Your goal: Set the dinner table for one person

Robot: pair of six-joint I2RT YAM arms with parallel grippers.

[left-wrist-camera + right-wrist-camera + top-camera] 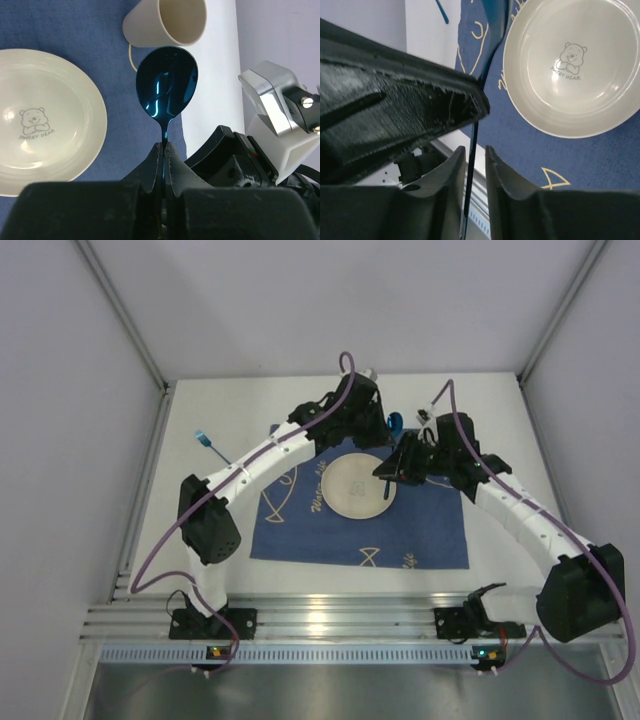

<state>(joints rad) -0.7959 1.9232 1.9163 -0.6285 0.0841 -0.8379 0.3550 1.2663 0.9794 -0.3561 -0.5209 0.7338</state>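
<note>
Right, plate point(47, 115) and cup point(165, 22) are down just beyond my left claw point(163, 150), which pinches the blue spoon point(167, 82). My right claw point(474, 152) is closing around the same spoon's handle. Cutlery remains unplaced.

Plain matte white dinner table point(250, 410), level.

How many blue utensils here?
2: spoon in left gripper with its handle between the right gripper's fingers, light blue utensil on the dinner table left of the mat; others may be hidden.
</note>
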